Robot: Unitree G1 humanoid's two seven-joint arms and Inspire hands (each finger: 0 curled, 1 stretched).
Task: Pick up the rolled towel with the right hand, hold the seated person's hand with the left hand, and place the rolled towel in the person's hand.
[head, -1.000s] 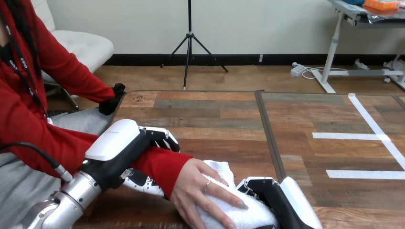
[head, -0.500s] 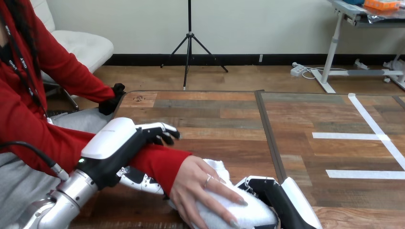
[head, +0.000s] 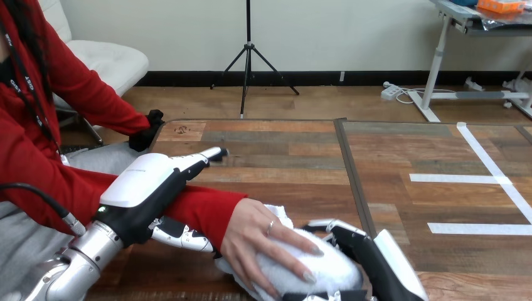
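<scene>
Right hand (head: 379,263) has fingers and thumb wrapped round the rolled towel (head: 332,268) on the counter (head: 282,157), the person's hand (head: 257,238) draped over it, and the left hand (head: 147,185) has straight fingers above their red sleeve (head: 201,210), thumb underneath.

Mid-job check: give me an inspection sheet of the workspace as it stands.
Surface: wooden table, white tape lines at its right.
Job's things: towel at the near edge, the person's hand laid over it.
Clutter: nothing seen.
Hands: left hand open, fingers straight over the red sleeve, thumb under it; right hand curled round the towel's right end.
Cables: nothing seen on the table.
Surroundings: person seated at the left.
</scene>
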